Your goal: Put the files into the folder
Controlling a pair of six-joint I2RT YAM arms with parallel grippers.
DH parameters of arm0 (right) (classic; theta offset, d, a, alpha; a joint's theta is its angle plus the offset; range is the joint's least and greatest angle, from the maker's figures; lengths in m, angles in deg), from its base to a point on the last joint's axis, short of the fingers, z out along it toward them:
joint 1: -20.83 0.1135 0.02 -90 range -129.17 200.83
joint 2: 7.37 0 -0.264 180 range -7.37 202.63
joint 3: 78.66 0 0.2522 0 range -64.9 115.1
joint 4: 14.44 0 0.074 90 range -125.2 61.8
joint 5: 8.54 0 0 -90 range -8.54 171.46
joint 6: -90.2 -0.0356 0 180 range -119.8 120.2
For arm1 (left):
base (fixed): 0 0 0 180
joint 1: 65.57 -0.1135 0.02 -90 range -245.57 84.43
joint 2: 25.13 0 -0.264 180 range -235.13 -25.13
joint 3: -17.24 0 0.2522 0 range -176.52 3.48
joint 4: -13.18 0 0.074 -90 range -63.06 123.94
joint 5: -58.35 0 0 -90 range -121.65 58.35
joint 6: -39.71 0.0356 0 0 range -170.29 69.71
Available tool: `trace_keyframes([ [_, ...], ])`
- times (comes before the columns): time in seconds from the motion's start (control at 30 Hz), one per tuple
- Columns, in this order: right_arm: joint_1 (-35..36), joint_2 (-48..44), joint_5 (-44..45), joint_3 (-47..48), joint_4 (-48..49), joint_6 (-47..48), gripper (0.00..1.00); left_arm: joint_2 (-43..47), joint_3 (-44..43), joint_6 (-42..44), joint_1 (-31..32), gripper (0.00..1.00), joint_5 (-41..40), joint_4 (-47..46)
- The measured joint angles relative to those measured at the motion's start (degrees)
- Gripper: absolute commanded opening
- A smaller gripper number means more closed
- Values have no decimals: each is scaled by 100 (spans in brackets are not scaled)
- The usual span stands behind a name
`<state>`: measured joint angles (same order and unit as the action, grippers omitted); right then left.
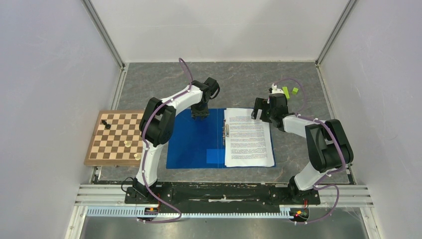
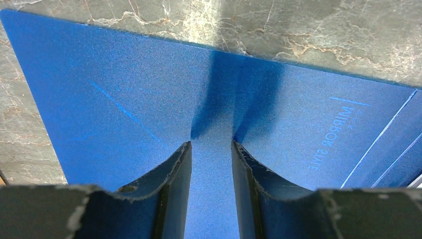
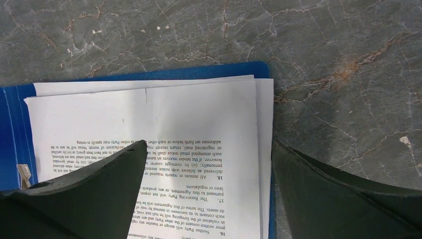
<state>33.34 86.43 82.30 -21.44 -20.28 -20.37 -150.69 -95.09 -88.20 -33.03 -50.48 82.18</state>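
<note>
The blue folder lies open and flat on the table. The files, white sheets printed with black text, lie on its right half beside the metal clip. My left gripper is partly closed, its tips down on the far edge of the folder's bare left flap, with nothing between the fingers. My right gripper is open over the far right corner of the files. One finger is above the paper and the other is past its edge. The folder's rim shows around the sheets.
A wooden chessboard with a few pieces lies left of the folder, touching the left wall. White enclosure walls stand on three sides. Grey marble tabletop shows right of and behind the folder. A paler blue rectangle marks the flap's near edge.
</note>
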Motion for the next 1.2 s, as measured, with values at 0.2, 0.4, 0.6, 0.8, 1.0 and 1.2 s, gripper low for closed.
trace_keyframes([
  [0.2, 22, 0, 2, 4, 0, 4, 98, -15, -24, 0, 0, 42, 2, 22],
  [0.4, 155, 0, 210, 4, -2, 74, 98, -20, -28, 0, 0, 42, 9, 31],
  [0.6, 393, 0, 577, 59, -177, 247, 98, -20, -28, 0, -17, 42, 4, 39],
  [0.8, 601, 0, 918, 232, -437, 452, 98, -20, -28, 0, -35, 42, -2, 44],
  [1.0, 616, 0, 1025, 321, -579, 474, 98, -20, -28, 0, -37, 42, -9, 46],
  [1.2, 481, -76, 905, 323, -745, 428, 98, -20, -28, 0, -44, 42, -4, 44],
])
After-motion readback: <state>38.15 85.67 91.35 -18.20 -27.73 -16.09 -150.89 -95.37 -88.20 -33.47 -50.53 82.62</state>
